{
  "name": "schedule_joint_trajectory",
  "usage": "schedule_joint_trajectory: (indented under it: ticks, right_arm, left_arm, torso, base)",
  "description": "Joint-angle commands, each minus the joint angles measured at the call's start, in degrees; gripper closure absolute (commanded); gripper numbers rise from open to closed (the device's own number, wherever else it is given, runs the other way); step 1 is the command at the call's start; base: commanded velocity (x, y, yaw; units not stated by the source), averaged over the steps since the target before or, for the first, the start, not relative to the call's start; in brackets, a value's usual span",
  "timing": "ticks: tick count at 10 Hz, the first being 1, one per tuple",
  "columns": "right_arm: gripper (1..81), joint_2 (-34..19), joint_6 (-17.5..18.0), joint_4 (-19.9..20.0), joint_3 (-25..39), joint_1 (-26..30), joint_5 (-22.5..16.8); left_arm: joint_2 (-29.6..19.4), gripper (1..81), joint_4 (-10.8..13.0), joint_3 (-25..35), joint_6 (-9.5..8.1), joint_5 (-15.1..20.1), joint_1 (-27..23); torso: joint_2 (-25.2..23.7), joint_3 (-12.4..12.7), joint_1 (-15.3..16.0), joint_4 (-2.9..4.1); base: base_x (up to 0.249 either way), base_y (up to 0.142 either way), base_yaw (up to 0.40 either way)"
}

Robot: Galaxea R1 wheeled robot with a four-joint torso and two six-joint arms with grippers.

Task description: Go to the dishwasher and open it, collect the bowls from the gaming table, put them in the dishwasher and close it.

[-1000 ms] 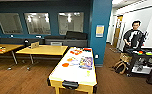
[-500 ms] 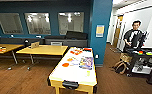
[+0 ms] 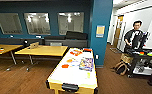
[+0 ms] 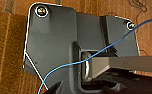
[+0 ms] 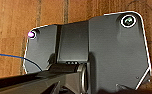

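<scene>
The gaming table (image 3: 72, 75) stands just ahead in the head view, with a white top, yellow sides and a black slot (image 3: 70, 87) at its near end. On its top lie small orange things (image 3: 65, 66) and red ones (image 3: 75, 52) that may be the bowls; their shape is too blurred to tell. A colourful flat box (image 3: 86, 64) lies beside them. The dishwasher is out of view. Both wrist views look down past the robot's dark plate at a wooden floor (image 4: 7, 50), with a blue cable (image 4: 67, 66) crossing the left one.
Two wooden tables (image 3: 42, 50) stand to the left of the gaming table, before a dark bench (image 3: 64, 41). A teal pillar (image 3: 100, 30) rises behind it. At the right a person (image 3: 133, 37) stands behind a black cart (image 3: 142, 56), with a bag (image 3: 122, 67) on the floor.
The whole head picture has crept slightly closer to the gaming table, so the camera moved. Nothing on the table has shifted.
</scene>
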Motion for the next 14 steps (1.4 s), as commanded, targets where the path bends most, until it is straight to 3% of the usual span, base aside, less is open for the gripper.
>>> schedule_joint_trajectory:
  ticks: [1,5,14]
  right_arm:
    - [1.0,0.31,-0.20,0.29,0.19,2.57,-2.60]
    - [1.0,0.39,-0.20,0.29,0.19,2.57,-2.69]
    - [1.0,0.40,-0.29,0.29,0.19,2.57,-2.69]
  left_arm:
    - [-0.14,1.0,-0.33,0.03,0.40,3.16,-1.86]
    - [-0.22,1.0,-0.42,0.03,0.40,3.16,-1.86]
    - [-0.22,1.0,-0.42,0.03,0.31,3.16,-1.86]
  torso:
    - [0.00,0.00,0.00,0.00]
    - [0.00,0.00,0.00,0.00]
    - [0.02,-0.02,0.00,0.00]
  base:
    - [0.117,0.000,0.000]
    - [0.119,0.020,0.000]
    - [0.101,0.141,0.000]
